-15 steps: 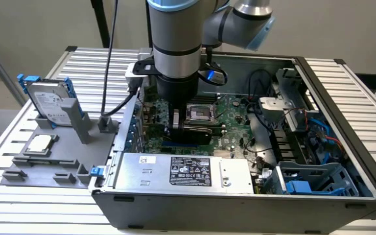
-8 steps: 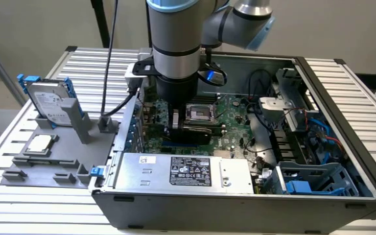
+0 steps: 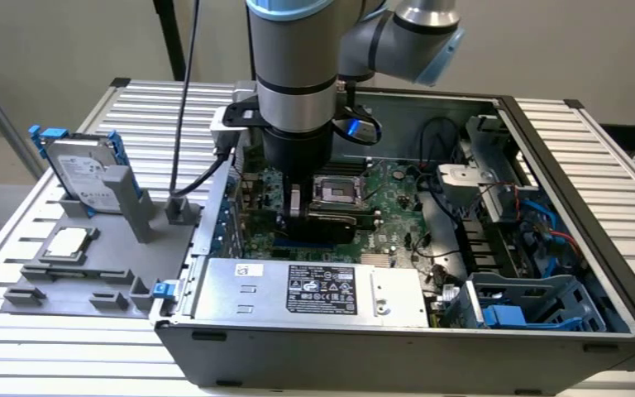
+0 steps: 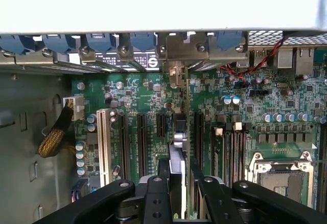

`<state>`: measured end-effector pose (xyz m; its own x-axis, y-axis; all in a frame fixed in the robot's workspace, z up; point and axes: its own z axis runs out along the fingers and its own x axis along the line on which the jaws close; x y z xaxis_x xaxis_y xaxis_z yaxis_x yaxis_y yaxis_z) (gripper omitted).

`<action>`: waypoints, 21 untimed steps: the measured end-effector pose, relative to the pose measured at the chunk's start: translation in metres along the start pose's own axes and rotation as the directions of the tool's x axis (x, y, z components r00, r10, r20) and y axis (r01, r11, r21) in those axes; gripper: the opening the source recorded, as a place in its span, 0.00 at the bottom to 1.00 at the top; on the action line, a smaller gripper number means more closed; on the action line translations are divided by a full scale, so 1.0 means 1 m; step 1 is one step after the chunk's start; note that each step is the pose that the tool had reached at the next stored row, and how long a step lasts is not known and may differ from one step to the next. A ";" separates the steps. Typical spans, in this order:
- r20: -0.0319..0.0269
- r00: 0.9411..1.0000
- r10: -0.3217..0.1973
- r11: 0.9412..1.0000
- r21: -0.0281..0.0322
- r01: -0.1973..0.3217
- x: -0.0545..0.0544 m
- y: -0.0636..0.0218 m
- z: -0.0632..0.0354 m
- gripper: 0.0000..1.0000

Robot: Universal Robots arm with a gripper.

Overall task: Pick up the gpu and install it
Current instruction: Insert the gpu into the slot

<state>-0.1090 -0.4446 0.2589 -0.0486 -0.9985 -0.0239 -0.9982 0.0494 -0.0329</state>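
Exterior view: the single arm reaches down into the one open computer case (image 3: 582,248) at frame centre, its gripper (image 3: 308,222) low over the motherboard (image 3: 389,194); one hard drive (image 3: 83,178) and one CPU chip (image 3: 67,243) sit on the grey fixture (image 3: 86,281) at left. Wrist view: the gripper (image 4: 179,183), part-closed, clamps the gpu (image 4: 178,157) edge-on at lower centre, upright over one of several expansion slots (image 4: 141,137), its bracket end toward the case's rear wall.

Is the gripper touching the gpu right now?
Touching. In the wrist view the gripper fingers sit on both sides of the gpu, held edge-on over the motherboard slots.
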 end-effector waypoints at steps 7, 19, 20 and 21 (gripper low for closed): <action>0.000 1.000 0.000 1.000 0.000 0.000 0.000 0.0001 0.0023 0.26; 0.002 1.000 0.000 1.000 0.001 0.000 0.000 0.0000 0.0044 0.26; 0.002 1.000 0.000 1.000 0.000 0.000 0.000 0.0000 0.0037 0.26; 0.001 1.000 0.000 1.000 -0.001 0.000 0.000 0.0000 0.0031 0.26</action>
<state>-0.1090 -0.4444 0.2558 -0.0487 -0.9985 -0.0253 -0.9982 0.0495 -0.0324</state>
